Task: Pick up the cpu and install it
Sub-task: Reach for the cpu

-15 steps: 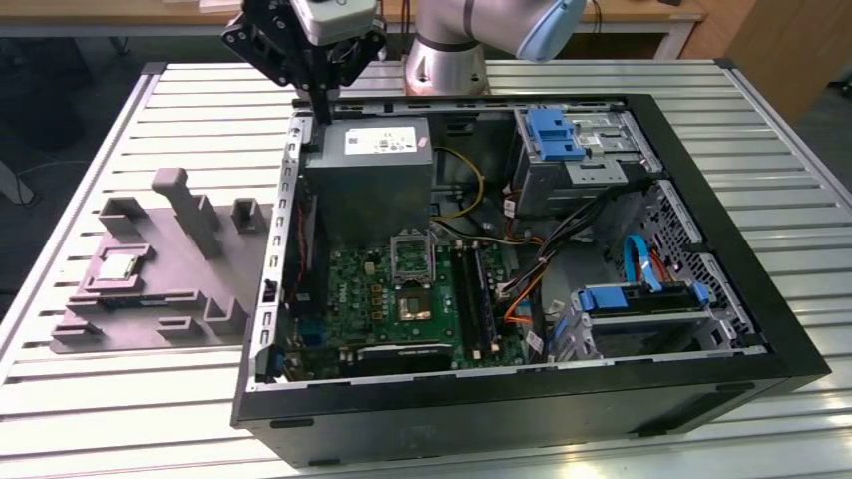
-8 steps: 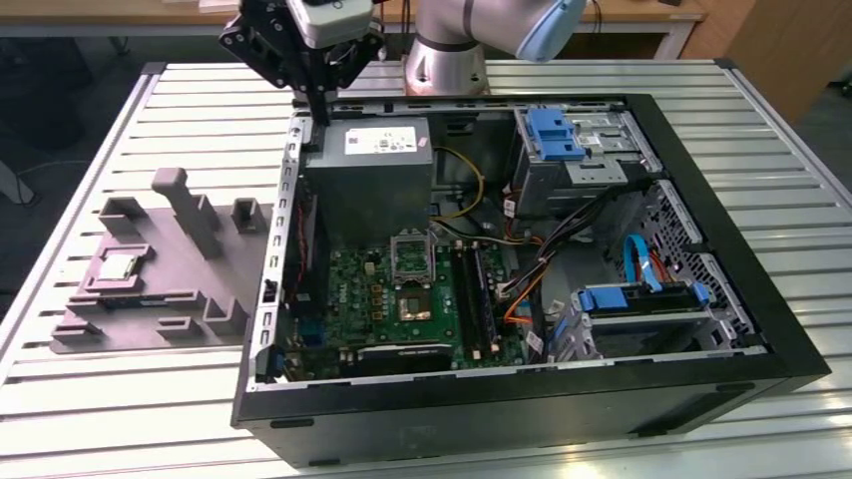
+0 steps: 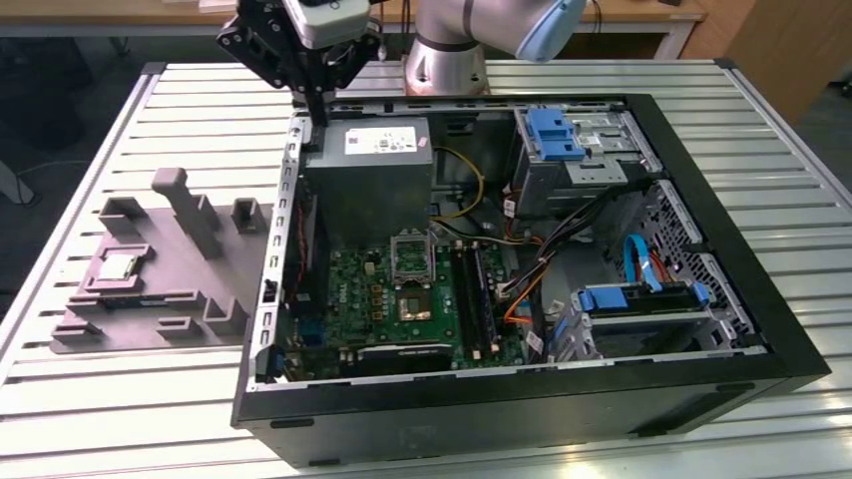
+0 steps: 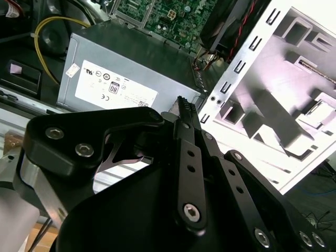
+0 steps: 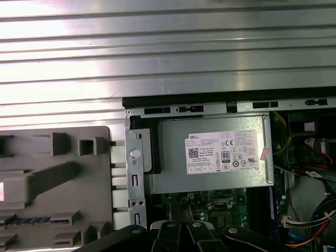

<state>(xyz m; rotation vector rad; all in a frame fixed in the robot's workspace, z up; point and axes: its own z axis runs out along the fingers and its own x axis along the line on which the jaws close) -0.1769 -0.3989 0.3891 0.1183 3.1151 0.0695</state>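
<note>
While the arm hangs over the far corner of the open computer case point(image 3: 533, 404), its end effector point(image 3: 317, 105) points straight down with the two black fingers pressed together and nothing held between them. In the second wrist view the closed tips point(image 4: 183, 105) hover just above the edge of the grey power supply box point(image 4: 105, 63), close to the case's perforated metal side wall point(image 4: 236, 79).

The cpu point(image 3: 123, 265) is well apart from the end effector. It lies flat in a recess of the grey fixture tray point(image 3: 180, 299), which sits on the slatted worktop point(image 3: 147, 409) to the exterior view's left of the case. Inside the case, the green motherboard point(image 3: 353, 289) lies below the power supply, with the dark square socket point(image 3: 410, 301) near its middle.
</note>
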